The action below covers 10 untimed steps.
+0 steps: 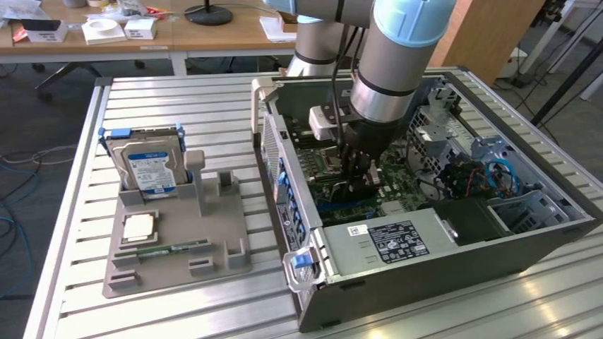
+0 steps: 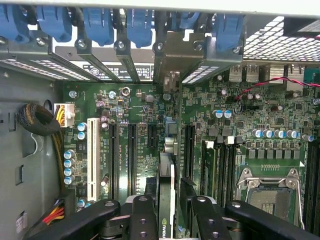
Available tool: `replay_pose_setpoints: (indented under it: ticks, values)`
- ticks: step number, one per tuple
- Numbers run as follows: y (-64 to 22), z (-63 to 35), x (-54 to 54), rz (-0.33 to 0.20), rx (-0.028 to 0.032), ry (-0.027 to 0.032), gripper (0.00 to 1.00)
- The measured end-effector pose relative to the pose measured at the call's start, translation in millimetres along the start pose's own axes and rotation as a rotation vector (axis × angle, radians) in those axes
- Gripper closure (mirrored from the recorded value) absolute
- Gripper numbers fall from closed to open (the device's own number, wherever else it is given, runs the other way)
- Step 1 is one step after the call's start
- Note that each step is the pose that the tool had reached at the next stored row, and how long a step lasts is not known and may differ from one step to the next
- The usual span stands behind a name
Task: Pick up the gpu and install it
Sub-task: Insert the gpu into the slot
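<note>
Green circuit board and a dark cooler face are seen edge-on where the gpu [image 2: 166,200] is held upright between the jaws of the gripper [image 2: 167,220]; the black fingers [image 2: 144,220] are pinched onto its two flat sides. In the wrist view the thin card stands directly over the motherboard [image 2: 145,145], lined up lengthwise with the row of long black expansion slots [image 2: 132,157], its far end pointing toward the metal bracket openings at the rear wall of the case. Whether its lower edge is touching a slot cannot be told.

In the exterior view the arm [image 1: 396,63] is reached down into the open computer case [image 1: 424,212], which lies on its side on the slatted metal bench [image 1: 169,99]. A white slot [image 2: 92,157] lies to one side of the black slots, and an empty processor socket [image 2: 267,192] to the other. A silver-grey power supply [image 1: 396,240] with a label sits just beside the gripper. On the exterior view's left, a grey holder [image 1: 179,240] carries a silver hard drive [image 1: 149,166] standing upright, a processor chip [image 1: 138,226] and a narrow green memory stick [image 1: 169,248], well apart from the case.
</note>
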<state>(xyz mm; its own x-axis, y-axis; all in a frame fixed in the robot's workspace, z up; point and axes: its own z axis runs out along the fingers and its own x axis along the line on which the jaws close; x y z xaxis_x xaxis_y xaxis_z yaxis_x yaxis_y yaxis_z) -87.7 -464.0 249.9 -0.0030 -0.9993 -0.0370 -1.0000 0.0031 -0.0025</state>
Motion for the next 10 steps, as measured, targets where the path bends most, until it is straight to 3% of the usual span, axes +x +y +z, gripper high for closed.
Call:
replay_pose_setpoints:
  ticks: [4, 10]
  values:
    - [0.0, -4.4, -0.2, 0.000, 0.0000, 0.0000, 0.67]
    - [0.0, -18.8, -0.7, 0.000, 0.0000, 0.0000, 0.67]
